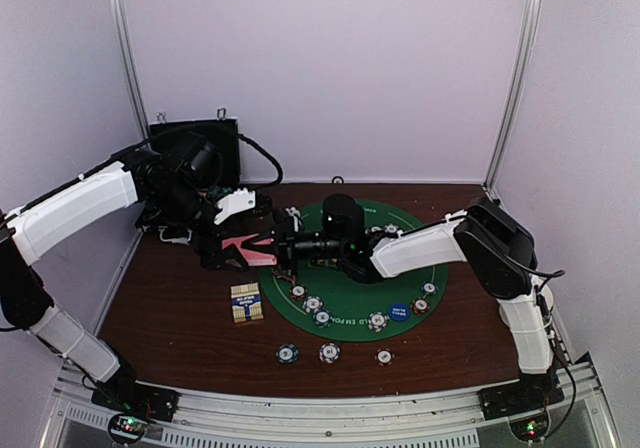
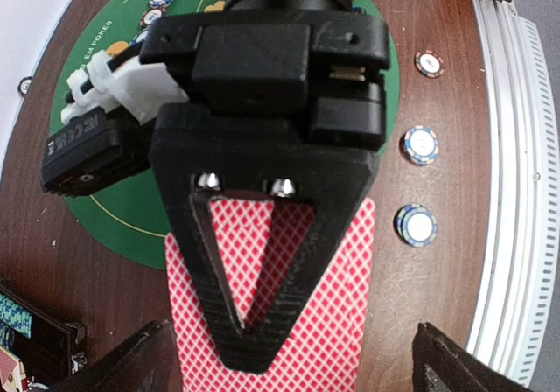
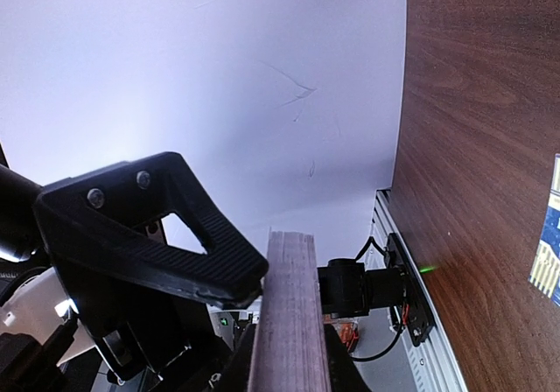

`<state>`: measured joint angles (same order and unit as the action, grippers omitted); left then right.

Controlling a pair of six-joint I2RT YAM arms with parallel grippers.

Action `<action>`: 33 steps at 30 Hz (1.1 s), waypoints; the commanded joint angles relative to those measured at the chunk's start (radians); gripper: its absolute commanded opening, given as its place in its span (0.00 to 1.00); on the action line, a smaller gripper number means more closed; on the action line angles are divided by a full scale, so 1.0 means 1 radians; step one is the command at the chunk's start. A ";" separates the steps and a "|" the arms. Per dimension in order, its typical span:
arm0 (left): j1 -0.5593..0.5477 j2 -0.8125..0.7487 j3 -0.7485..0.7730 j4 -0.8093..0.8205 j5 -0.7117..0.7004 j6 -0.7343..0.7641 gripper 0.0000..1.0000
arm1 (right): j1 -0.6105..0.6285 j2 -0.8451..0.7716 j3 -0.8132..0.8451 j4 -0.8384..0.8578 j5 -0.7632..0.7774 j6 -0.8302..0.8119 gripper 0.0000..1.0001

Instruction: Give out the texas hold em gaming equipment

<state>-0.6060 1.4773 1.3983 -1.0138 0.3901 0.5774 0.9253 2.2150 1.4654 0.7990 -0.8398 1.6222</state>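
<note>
At the far left, the black case [image 1: 195, 150] stands open against the back wall. In front of it the left gripper [image 2: 296, 354] has its two dark fingers spread wide at either side of the playing cards [image 2: 346, 304], touching neither edge.

The cards are a neat stack with glossy backs in a red-and-white diamond lattice; they look pink from above. They hang in the air just left of the green mat [image 1: 360, 298], over the dark wood-grain table [image 1: 170, 318].

The right gripper [image 1: 281, 251] is clamped on the stack. One black triangular finger, hollow in the middle and ribbed on its pad, presses flat on the top card. From its own wrist camera the deck shows edge-on as a thick layered slab.

On the table below lies a small blue-and-tan box [image 1: 247, 302]. The mat is round and felt-like, with white lettering along its rim. Several round striped poker chips [image 1: 377, 321] and a blue disc button [image 1: 399, 311] rest on it. Three more chips [image 1: 329, 352] sit on bare wood just beyond its near edge.
</note>
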 commanded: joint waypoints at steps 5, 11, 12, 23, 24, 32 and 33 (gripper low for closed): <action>0.020 0.005 -0.025 0.045 0.035 -0.007 0.98 | 0.006 -0.024 -0.034 0.114 -0.019 0.018 0.03; 0.023 0.017 -0.056 0.052 0.033 0.011 0.98 | 0.010 -0.022 -0.018 0.134 -0.026 0.034 0.03; 0.023 0.019 -0.059 0.063 0.027 0.008 0.98 | 0.011 -0.022 -0.016 0.130 -0.028 0.032 0.03; 0.023 0.033 -0.031 0.046 0.071 0.026 0.95 | 0.017 -0.010 0.019 0.082 -0.044 0.021 0.01; 0.023 0.032 -0.032 0.043 0.075 0.034 0.93 | 0.017 -0.008 0.020 0.080 -0.044 0.021 0.01; 0.023 0.028 -0.038 0.044 0.082 0.052 0.71 | 0.015 -0.003 0.020 0.065 -0.044 0.018 0.02; 0.023 0.027 -0.038 0.044 0.080 0.055 0.66 | 0.015 -0.005 0.017 0.063 -0.042 0.015 0.02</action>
<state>-0.5880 1.5051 1.3468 -0.9737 0.4465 0.6086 0.9363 2.2150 1.4548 0.8352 -0.8719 1.6478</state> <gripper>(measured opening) 0.722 0.141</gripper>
